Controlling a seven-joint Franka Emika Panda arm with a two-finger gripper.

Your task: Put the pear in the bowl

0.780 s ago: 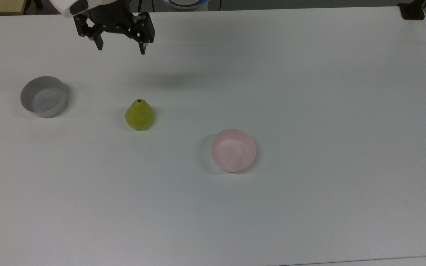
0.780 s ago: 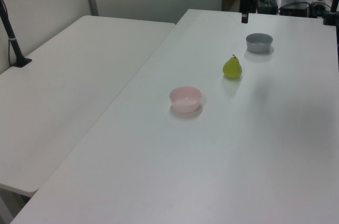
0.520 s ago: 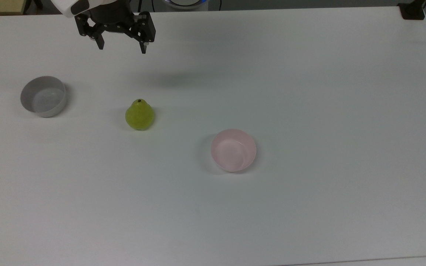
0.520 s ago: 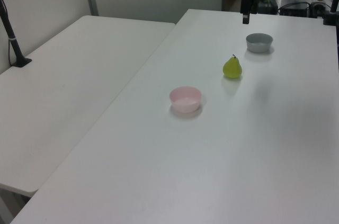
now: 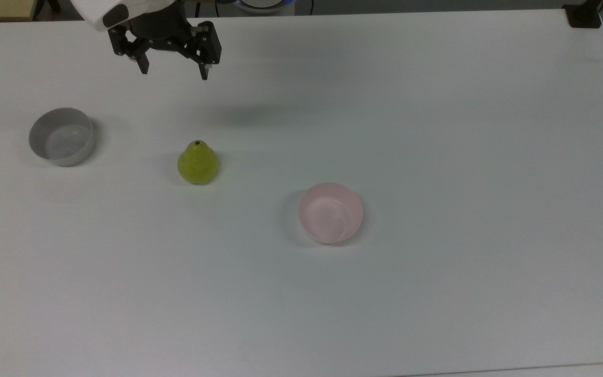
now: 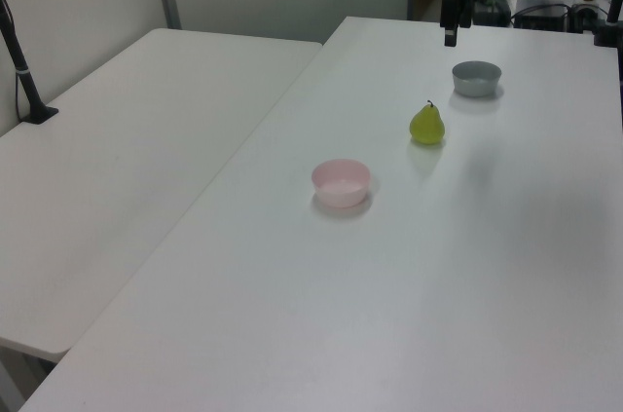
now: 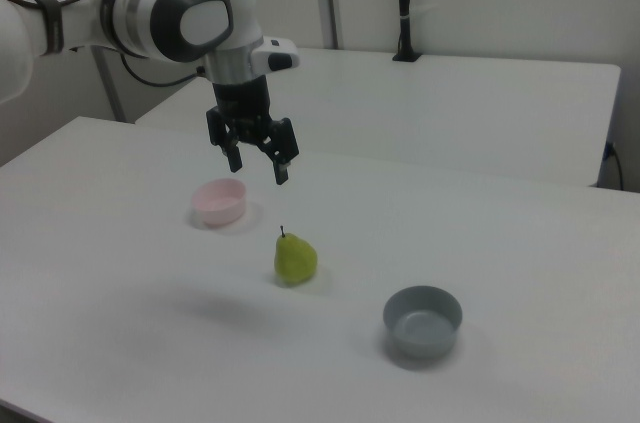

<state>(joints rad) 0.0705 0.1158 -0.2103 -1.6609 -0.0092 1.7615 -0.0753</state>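
Note:
The yellow-green pear (image 5: 198, 163) (image 6: 426, 125) (image 7: 296, 259) stands upright on the white table, stem up. The pale pink bowl (image 5: 331, 212) (image 6: 341, 182) (image 7: 220, 202) sits empty, lower right of the pear in the top view. My gripper (image 5: 174, 72) (image 7: 259, 170) hangs open in the air near the table's far edge in the top view, well above the pear, holding nothing. In the left view the gripper (image 6: 449, 37) hangs by the far end of the table.
A grey straight-sided bowl (image 5: 62, 136) (image 6: 476, 78) (image 7: 422, 321) stands empty at the top view's left. A black post base (image 5: 583, 15) sits at the table's far right corner. A second white table (image 6: 117, 159) adjoins in the left view.
The gripper has shifted slightly toward the pear and a little lower in the top view, staying open. The pear and both bowls have not moved.

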